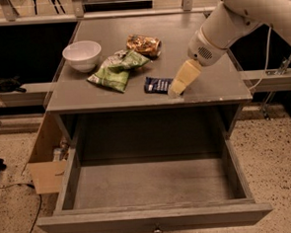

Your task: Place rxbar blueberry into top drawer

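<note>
The rxbar blueberry [158, 85], a small dark navy wrapper with white lettering, lies flat near the front edge of the grey table top [203, 92]. My gripper [176, 91], with cream-coloured fingers, hangs from the white arm at the upper right and its tips are above the table at the bar's right end. The top drawer [156, 219] is pulled fully out below the table; it is empty, with a small round knob on its front.
A white bowl [82, 55] stands at the table's left. A green chip bag lies in the middle, an orange-brown shiny packet [143, 43] behind it. A cardboard box [45, 164] sits on the floor left of the drawer.
</note>
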Tool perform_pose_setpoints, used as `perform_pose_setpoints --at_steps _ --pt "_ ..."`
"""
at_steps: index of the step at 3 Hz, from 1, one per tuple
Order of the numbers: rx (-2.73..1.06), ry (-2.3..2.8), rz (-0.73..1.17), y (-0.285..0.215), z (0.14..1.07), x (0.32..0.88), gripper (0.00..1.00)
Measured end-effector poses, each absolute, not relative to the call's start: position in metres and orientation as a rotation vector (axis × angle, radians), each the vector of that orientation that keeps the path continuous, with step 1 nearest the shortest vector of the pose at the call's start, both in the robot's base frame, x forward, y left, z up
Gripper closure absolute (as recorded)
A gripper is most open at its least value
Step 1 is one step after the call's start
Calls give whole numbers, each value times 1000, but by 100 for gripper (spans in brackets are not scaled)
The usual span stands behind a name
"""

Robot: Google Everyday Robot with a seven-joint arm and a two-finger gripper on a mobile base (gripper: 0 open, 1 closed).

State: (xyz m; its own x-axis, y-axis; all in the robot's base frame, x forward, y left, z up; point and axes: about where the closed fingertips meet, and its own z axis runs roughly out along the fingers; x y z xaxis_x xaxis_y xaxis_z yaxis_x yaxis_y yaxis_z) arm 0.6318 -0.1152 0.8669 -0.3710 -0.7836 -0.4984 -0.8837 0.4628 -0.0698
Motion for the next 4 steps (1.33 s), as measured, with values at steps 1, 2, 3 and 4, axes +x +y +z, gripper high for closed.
perform_pose_setpoints --at_steps 1,2,3,4 --pt "-1425 2323 272 -104 821 655 0" --pt "-1428 2328 271 -104 818 657 0" --pt "-1428 2328 271 -103 818 657 18" --pt "-1428 2328 271 -103 818 657 49"
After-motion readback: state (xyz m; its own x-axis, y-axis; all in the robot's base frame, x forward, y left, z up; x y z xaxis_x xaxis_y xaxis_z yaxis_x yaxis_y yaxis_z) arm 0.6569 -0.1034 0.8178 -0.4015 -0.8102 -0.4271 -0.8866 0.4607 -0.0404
